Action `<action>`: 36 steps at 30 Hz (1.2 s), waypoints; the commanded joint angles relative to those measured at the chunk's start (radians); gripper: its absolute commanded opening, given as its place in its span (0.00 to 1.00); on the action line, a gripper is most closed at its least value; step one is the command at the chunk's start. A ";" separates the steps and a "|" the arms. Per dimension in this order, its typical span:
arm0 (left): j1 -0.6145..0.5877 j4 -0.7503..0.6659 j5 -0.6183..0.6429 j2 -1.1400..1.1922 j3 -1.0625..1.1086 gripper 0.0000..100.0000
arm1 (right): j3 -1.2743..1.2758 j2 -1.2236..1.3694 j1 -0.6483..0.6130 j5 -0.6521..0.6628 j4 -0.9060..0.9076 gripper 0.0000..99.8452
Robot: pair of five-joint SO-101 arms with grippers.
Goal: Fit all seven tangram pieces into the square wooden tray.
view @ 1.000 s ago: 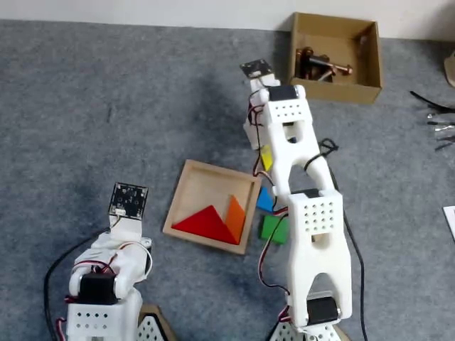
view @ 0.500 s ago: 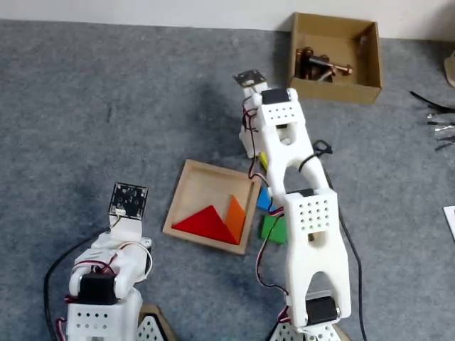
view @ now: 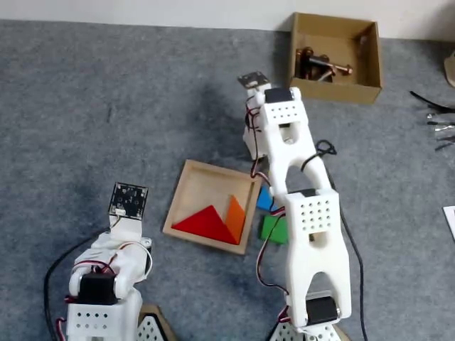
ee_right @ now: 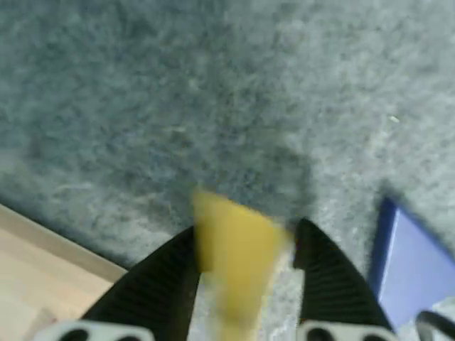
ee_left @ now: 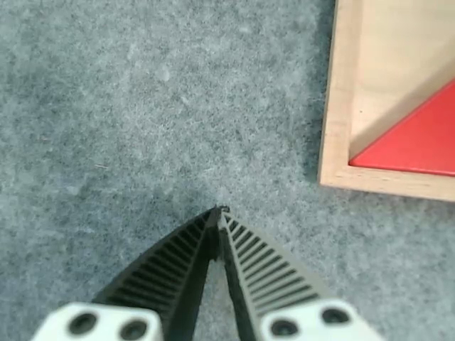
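The right arm (view: 284, 135) is edging back rightward, its right fingers (ee_right: 323, 273) pinching the blurred yellow piece (ee_right: 238, 241) (hidden beneath the arm from above) beside the tray (view: 202, 188), frame centre. The left fingers (ee_left: 256, 273) are pressing together over the grey table (view: 85, 92).

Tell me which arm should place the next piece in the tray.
Right: the right gripper clamps the yellow piece near the tray; the left gripper is shut and empty over carpet.

A grey felt-covered bench (view: 106, 106) carries the square wooden tray (view: 220, 170) (set askew), a blue piece (view: 265, 199) and a green piece (view: 272, 229) just beside it, and a cardboard box (view: 334, 91) farther back.
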 commanded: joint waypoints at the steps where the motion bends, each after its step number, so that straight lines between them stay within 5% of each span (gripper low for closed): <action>1: -0.010 0.005 -0.009 -0.005 0.019 0.01 | -0.038 0.015 -0.013 0.005 0.041 0.11; 12: -0.010 0.005 -0.009 -0.005 0.019 0.01 | -0.292 0.025 0.036 0.002 0.199 0.07; 36: -0.010 0.005 -0.009 -0.005 0.019 0.01 | -0.295 -0.068 0.036 0.002 0.231 0.07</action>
